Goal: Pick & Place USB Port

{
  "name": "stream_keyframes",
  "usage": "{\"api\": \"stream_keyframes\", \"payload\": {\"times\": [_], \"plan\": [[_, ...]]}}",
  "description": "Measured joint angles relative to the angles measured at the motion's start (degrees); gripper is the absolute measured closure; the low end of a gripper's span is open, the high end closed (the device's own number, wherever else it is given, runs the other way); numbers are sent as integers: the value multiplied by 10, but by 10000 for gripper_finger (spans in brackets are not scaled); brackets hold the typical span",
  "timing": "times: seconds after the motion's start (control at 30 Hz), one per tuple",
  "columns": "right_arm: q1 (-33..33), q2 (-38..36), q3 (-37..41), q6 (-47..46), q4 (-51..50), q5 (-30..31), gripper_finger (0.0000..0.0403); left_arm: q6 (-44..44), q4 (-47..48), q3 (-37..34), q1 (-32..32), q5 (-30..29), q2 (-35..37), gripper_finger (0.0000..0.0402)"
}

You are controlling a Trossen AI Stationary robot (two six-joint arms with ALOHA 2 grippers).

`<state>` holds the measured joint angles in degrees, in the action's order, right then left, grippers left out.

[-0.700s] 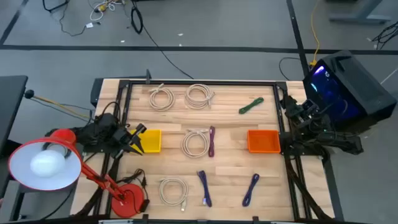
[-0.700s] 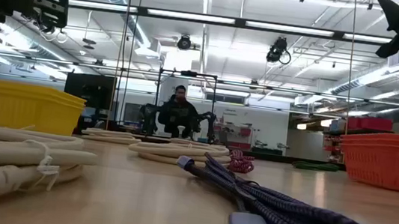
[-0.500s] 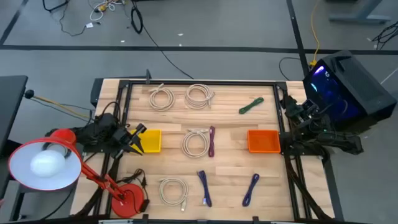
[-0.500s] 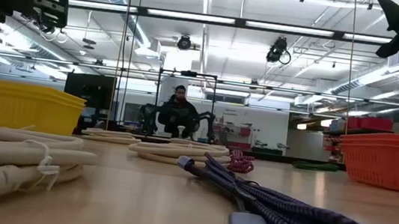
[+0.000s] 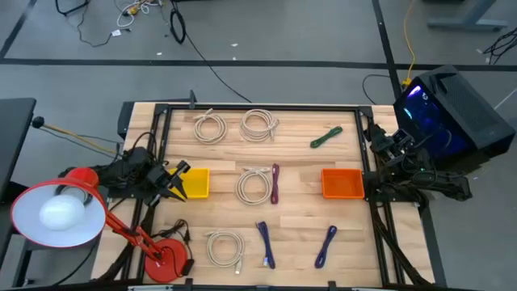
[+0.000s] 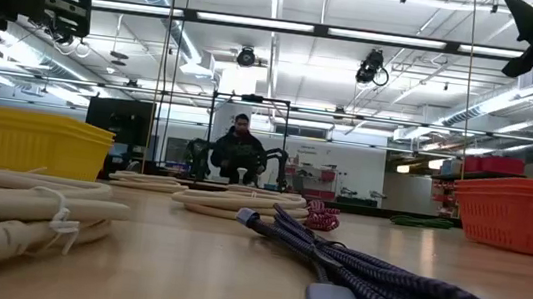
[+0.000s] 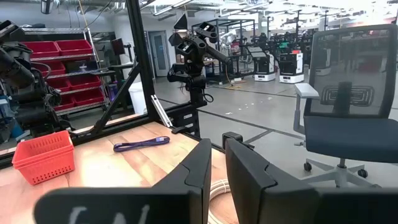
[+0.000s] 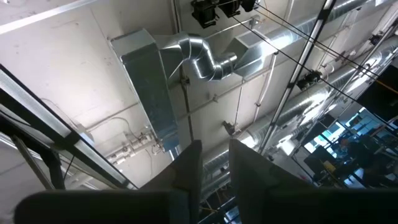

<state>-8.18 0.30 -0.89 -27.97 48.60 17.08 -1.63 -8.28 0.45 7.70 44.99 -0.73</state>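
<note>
usb cables: from above, three purple usb cables lie on the table [image 5: 299, 166] around the orange basket [image 5: 342, 183] — one [image 5: 275, 183] left of it at mid-table beside a cream coil [image 5: 254, 185], two [image 5: 266, 243] [image 5: 325, 245] nearer the front edge, below and left of the basket.
high view, other items: further cream coils [image 5: 210, 126] [image 5: 258, 123] [image 5: 225, 248], a green cable [image 5: 326, 137] behind the basket, a yellow basket [image 5: 195, 183] far left of it, a red lamp [image 5: 65, 212] beyond.
high view, arms: left gripper [image 5: 174, 181] above the left part of the yellow basket; right gripper [image 5: 380, 144] off the table edge, right of the orange basket.
low view: a purple cable [image 6: 372, 287] with its plug lies in front; orange basket [image 6: 519, 213] to its right; a person [image 6: 237, 151] stands far behind.
left wrist view: fingers [image 7: 249, 180] nearly closed on nothing, a slim gap between; orange basket [image 7: 42, 155] and a purple cable [image 7: 142, 144] beyond.
right wrist view: fingers [image 8: 189, 174] pointing at the ceiling ducts [image 8: 205, 56], narrowly parted, holding nothing.
</note>
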Motion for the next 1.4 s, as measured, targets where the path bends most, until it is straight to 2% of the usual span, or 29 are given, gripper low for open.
{"api": "stream_keyframes", "payload": {"times": [0.6,0.63,0.8,0.97,1.03,1.13,1.4], "plan": [[0,0,0,0,0,0,321,-3,0,0,0,0,0,349],[0,0,0,0,0,0,321,-16,-2,0,0,-8,0,349],[0,0,0,0,0,0,321,-89,-27,0,0,-141,0,349],[0,0,0,0,0,0,321,-91,-42,0,0,-206,0,349],[0,0,0,0,0,0,321,-66,-68,0,0,-222,0,349],[0,0,0,0,0,0,321,-7,-128,0,0,-241,0,349],[0,0,0,0,0,0,321,40,-351,0,0,-328,0,349]]}}
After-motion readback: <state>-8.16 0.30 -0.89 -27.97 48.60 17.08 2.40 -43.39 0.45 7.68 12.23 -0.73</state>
